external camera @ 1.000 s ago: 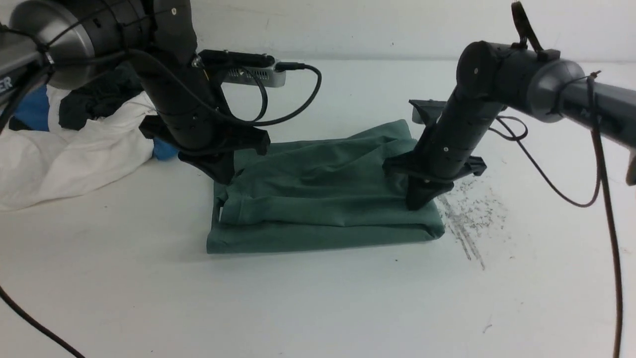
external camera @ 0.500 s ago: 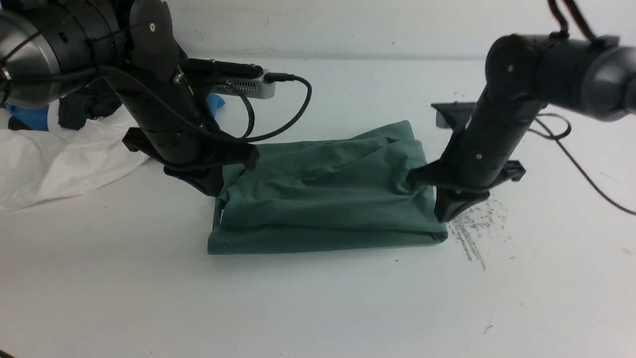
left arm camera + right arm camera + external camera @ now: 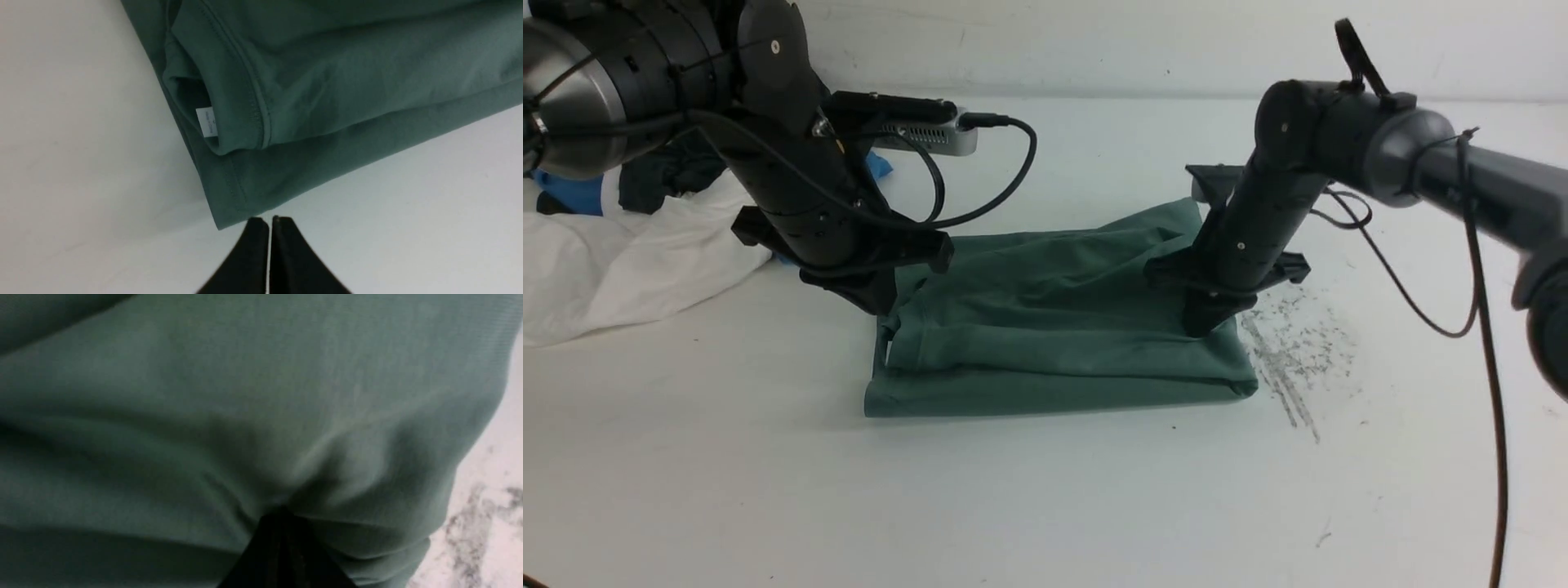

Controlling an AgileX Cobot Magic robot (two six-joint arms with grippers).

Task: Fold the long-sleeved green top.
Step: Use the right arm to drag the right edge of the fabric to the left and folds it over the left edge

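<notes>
White tabletop (image 3: 1045, 506), matte, backed by a pale wall (image 3: 1094, 41); contents as follows.

Item 1: green long-sleeved top (image 3: 1045, 327). It lies at the middle of the tabletop, folded into a wide layered rectangle with its long side toward the camera. The upper layer is rumpled and the far right corner is raised. At its left end a small white label (image 3: 207, 121) sits inside an open fold beside a double-stitched edge (image 3: 249, 94).

Item 2: left gripper (image 3: 876, 300). It points down at the top's left end, on the near side. In the wrist view its fingers (image 3: 254, 245) are pressed together with nothing between them. The tips hang just off the corner of the cloth, over bare tabletop.

Item 3: right gripper (image 3: 1201, 325). It points down onto the right part of the top, set in from the right edge. Its fingers (image 3: 282, 555) show as one dark wedge, pressed together, with the tip dug into the fabric and creases running out from it. Whether any cloth is caught between them cannot be told.

Item 4: grey scuff marks (image 3: 1290, 359) on the tabletop, just right of the top.

Item 5: heap at far left, well apart from the top, made up of a white garment (image 3: 629, 261), a blue garment (image 3: 576, 192) and a black garment (image 3: 674, 167).

Item 6: silver box (image 3: 935, 137) mounted on the left arm, with a looping black cable (image 3: 1013, 171).
</notes>
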